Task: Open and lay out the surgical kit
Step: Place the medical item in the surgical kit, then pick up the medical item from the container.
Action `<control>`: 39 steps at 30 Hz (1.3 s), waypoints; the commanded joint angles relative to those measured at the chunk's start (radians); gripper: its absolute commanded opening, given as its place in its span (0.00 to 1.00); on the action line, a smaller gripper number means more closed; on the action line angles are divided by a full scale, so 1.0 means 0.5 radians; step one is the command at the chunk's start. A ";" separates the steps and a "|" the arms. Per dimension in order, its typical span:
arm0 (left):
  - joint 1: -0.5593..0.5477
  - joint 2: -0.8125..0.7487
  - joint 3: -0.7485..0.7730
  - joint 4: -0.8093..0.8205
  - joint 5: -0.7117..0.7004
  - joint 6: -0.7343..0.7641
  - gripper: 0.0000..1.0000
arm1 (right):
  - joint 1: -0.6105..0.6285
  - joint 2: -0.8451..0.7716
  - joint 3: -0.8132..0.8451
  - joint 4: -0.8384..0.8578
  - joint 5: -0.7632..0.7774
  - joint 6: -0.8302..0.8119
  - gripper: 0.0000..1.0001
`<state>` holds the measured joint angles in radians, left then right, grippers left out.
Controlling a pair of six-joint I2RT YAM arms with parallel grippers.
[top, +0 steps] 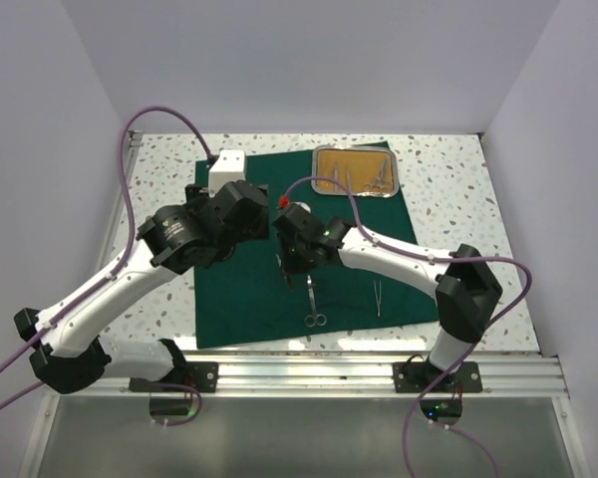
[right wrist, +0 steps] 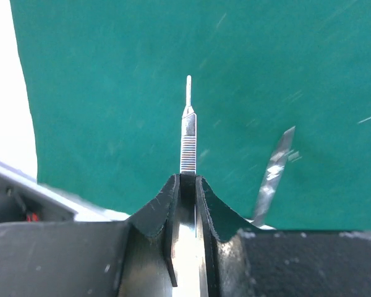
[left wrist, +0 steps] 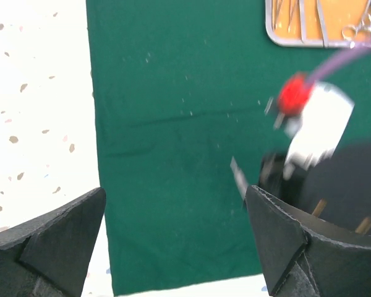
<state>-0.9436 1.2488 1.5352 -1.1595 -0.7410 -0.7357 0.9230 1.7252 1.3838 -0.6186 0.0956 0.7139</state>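
The dark green cloth [top: 247, 311] lies spread flat on the table. The steel tray [top: 316, 171] with tan lining sits on its far right part and holds several silver instruments; it also shows in the left wrist view [left wrist: 273, 34]. Scissors [top: 316, 317] and tweezers [top: 378, 297] lie on the near part of the cloth. My right gripper [right wrist: 187, 180] is shut on a slim silver instrument with a ribbed grip [right wrist: 188, 133], held above the cloth's middle [top: 291, 264]. My left gripper [left wrist: 176, 198] is open and empty above the cloth's left part [top: 241, 214].
A blurred silver blade [right wrist: 273, 173] lies on the cloth just right of the held instrument. Speckled white tabletop [top: 159, 189] borders the cloth on the left and right [top: 458, 199]. White walls enclose three sides. An aluminium rail [top: 379, 373] runs along the near edge.
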 commanded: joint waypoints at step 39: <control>0.301 0.031 0.163 0.282 0.049 0.302 1.00 | -0.139 0.080 0.607 -0.226 0.116 -0.111 0.94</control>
<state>-0.7925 1.2819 1.6249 -0.9680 -0.7216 -0.6170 1.0142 1.8370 1.5921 -0.7002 0.1123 0.7296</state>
